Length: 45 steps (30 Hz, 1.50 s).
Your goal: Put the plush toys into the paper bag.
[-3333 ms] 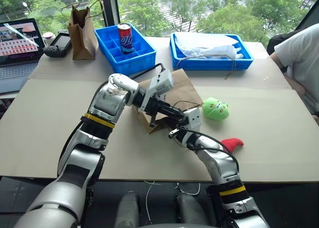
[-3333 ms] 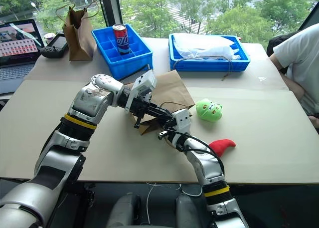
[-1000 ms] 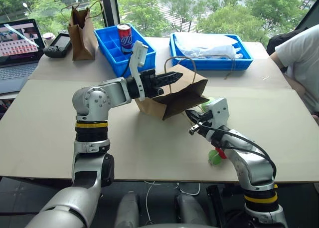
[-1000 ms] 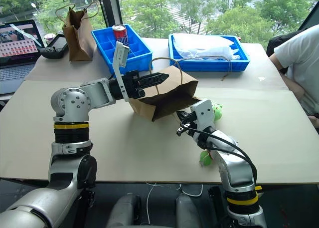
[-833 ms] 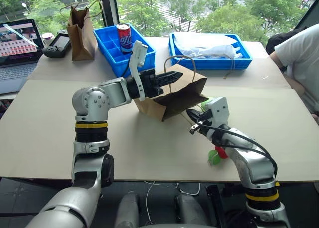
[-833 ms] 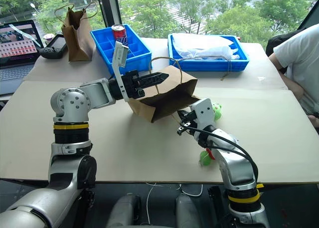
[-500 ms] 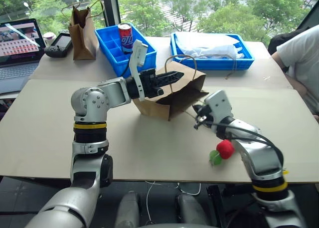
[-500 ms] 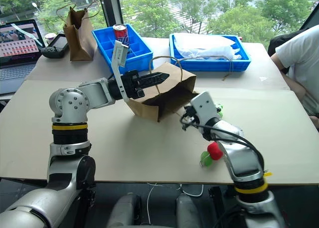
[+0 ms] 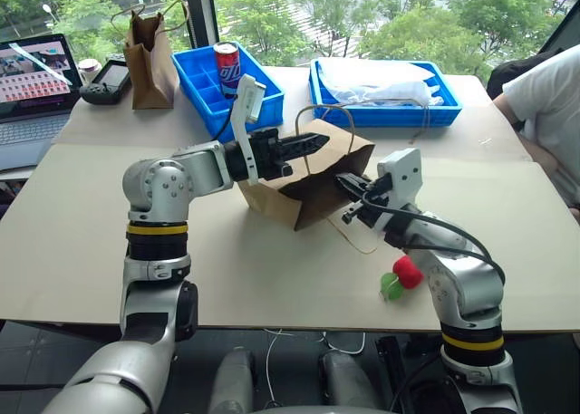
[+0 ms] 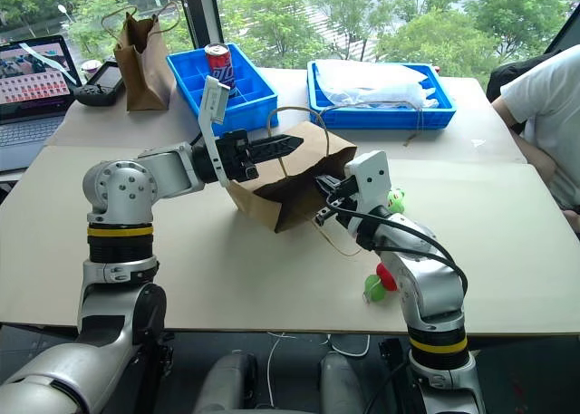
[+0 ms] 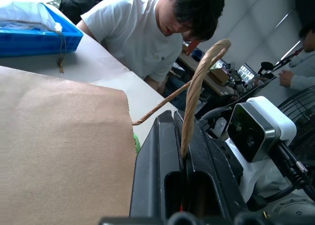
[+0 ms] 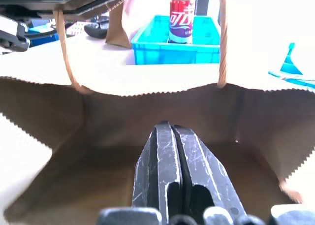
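While tipped on its side on the table (image 9: 82, 242), paper bag (image 9: 313, 174) hangs by one twine handle (image 11: 197, 82) pinched between closed fingers of left gripper (image 9: 313, 142), open mouth turned toward right gripper (image 9: 349, 185). Fingers there pressed together, holding nothing, reaching just inside the bag's mouth. Red pepper toy (image 9: 405, 272) lies on the table beside the right forearm, green tip forward. Green round toy (image 10: 394, 199) peeks out behind the right wrist, just beside the bag.
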Available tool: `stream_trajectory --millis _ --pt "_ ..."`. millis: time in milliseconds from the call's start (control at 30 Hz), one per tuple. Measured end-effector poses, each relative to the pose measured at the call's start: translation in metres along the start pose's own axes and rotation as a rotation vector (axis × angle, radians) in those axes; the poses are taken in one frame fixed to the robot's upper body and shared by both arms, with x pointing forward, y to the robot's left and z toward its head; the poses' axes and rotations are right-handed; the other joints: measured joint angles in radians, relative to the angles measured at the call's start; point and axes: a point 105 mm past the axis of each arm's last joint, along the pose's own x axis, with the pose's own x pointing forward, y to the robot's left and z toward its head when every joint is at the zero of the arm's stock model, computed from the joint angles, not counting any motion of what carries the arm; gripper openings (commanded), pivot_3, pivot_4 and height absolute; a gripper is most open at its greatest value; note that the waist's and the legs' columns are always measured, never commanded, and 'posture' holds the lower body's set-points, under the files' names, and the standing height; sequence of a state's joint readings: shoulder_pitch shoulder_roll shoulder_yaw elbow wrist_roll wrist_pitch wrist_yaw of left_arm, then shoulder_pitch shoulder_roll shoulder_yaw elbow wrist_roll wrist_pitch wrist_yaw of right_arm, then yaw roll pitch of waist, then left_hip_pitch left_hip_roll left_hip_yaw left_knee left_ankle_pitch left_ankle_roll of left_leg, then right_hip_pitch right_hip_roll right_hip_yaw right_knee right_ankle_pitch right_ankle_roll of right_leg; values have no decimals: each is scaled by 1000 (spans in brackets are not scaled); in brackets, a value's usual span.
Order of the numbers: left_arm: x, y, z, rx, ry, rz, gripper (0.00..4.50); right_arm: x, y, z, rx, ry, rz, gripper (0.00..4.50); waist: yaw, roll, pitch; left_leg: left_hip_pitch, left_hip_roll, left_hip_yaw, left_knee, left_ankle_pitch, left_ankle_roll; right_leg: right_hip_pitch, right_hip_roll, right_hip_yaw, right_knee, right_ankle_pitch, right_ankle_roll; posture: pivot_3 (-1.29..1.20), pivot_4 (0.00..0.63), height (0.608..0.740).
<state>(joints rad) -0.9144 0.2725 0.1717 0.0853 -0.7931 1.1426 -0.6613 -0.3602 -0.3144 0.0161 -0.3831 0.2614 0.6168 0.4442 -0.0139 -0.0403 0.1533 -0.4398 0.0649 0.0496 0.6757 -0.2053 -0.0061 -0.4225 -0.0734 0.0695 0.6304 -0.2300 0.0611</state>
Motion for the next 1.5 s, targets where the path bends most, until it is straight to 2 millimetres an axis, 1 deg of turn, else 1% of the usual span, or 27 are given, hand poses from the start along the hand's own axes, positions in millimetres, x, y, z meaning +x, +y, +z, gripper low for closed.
stream_trajectory --millis 67,133,167,267,367,467,500,600,700,800,867,933,967,1000,1067,1133,1167,1233,1267,1300,1333,1367,1433,1467,1500 --pt "-1 0 1 2 2 2 0 8 -2 -20 -39 81 -2 19 -1 0 0 0 0 0 0 0 0 -1 0 0 1 0 0 0 150 733" --pt "0 -1 0 2 5 -4 0 23 0 -39 -68 151 23 19 -7 0 0 0 0 0 0 1 -1 -1 1 0 1 0 -1 0 150 733" --pt "2 -2 -1 -4 12 -13 0 31 1 -45 -86 172 36 19 -9 0 0 0 0 0 0 1 -1 -1 1 0 1 0 -1 0 150 733" --pt "5 -6 -4 -14 21 -30 0 49 4 -54 -145 202 73 19 -10 0 0 0 0 0 -1 1 -1 -1 1 0 1 0 -1 0 150 733" --pt "4 -5 -2 -14 14 -20 0 53 10 -67 -156 235 115 19 -7 0 0 0 0 0 -2 1 -1 -1 0 0 0 0 -1 0 150 733" --pt "0 -1 2 -9 -5 13 0 52 18 -82 -150 285 151 19 -5 0 0 0 0 0 -2 1 -1 -1 0 0 0 0 -1 0 150 733" --pt "-1 1 4 -6 -16 29 0 51 19 -85 -148 287 153 19 -4 0 0 0 0 0 -2 1 -1 -1 0 0 0 0 -1 0 150 733" --pt "-5 9 17 -6 -65 76 0 49 19 -87 -155 286 151 19 -4 0 0 0 0 -1 -2 1 -2 0 0 0 0 0 -1 0 150 733" --pt "-15 14 26 12 -86 118 0 47 21 -89 -150 278 150 19 -5 1 0 1 0 -1 -2 1 -2 0 0 0 1 0 -1 0 150 733" --pt "-22 19 30 4 -100 145 0 46 20 -89 -154 278 143 19 -5 1 0 1 0 -1 -2 1 -2 0 1 0 1 0 -1 0 150 733" --pt "-25 26 31 -25 -118 175 0 46 19 -89 -158 278 137 19 -4 1 0 1 0 -1 -2 1 -2 0 0 0 1 0 -1 0 150 733" --pt "-25 29 32 -55 -146 184 0 44 18 -88 -156 269 127 19 -1 0 0 1 0 -1 -2 1 -2 0 0 0 1 0 -1 0 150 733" --pt "-22 28 33 -68 -157 174 0 42 18 -86 -147 258 124 19 1 0 0 1 0 -1 -2 1 -2 0 0 0 0 0 -1 0 150 733" --pt "-19 26 32 -75 -160 163 0 40 19 -84 -140 245 124 19 1 0 0 0 0 -1 -2 1 -2 0 0 0 0 0 -1 0 150 733" --pt "-13 22 29 -88 -158 141 0 35 18 -71 -143 197 117 19 0 0 0 -1 0 0 -2 1 -2 -1 0 0 0 0 -1 0 150 733" --pt "-9 19 27 -91 -149 124 0 29 12 -52 -153 146 100 19 0 0 0 -1 0 -1 -2 1 -2 -1 0 0 0 0 -1 0 150 733" --pt "-9 19 28 -89 -148 124 0 23 8 -39 -156 112 83 19 0 0 0 -1 0 -1 -2 1 -2 -1 0 0 0 0 -1 0 150 733" --pt "-9 18 27 -89 -147 120 0 14 2 -22 -160 79 69 600 -1 0 0 -1 0 -1 -2 1 -2 -1 0 0 0 0 -1 0 150 733" --pt "-8 18 27 -91 -145 116 0 8 1 -18 -165 75 72 797 0 1 0 -1 0 -1 -2 1 -2 -1 0 0 0 0 -1 0 150 733" --pt "-8 17 27 -92 -144 114 0 -1 -1 -12 -171 79 83 1118 0 1 0 -1 0 -1 -2 1 -2 -1 0 0 0 0 -1 0 150 733" --pt "-7 16 26 -95 -141 104 0 -11 -4 -7 -191 96 96 1511 1 1 1 -1 0 0 -2 1 -2 -1 0 0 0 0 -1 0 150 733" --pt "-6 15 25 -98 -138 96 0 -24 -11 -1 -229 128 105 1773 4 1 1 -1 -1 -1 -2 1 -2 -1 -1 0 -1 0 0 0 150 733" --pt "-6 14 24 -98 -134 87 0 -50 -31 13 -316 192 90 2511 10 1 1 -1 -2 0 -2 1 -2 0 -2 0 -2 0 0 0 150 733" --pt "-5 13 24 -99 -132 79 0 -62 -39 16 -351 231 88 2856 13 1 1 -1 -2 -1 -2 1 -2 1 -2 0 -2 0 0 0 150 733" --pt "-3 12 23 -99 -128 72 0 -78 -48 15 -388 303 93 3146 16 1 1 -1 -2 -1 -2 1 -2 1 -2 0 -3 0 0 0 150 733"
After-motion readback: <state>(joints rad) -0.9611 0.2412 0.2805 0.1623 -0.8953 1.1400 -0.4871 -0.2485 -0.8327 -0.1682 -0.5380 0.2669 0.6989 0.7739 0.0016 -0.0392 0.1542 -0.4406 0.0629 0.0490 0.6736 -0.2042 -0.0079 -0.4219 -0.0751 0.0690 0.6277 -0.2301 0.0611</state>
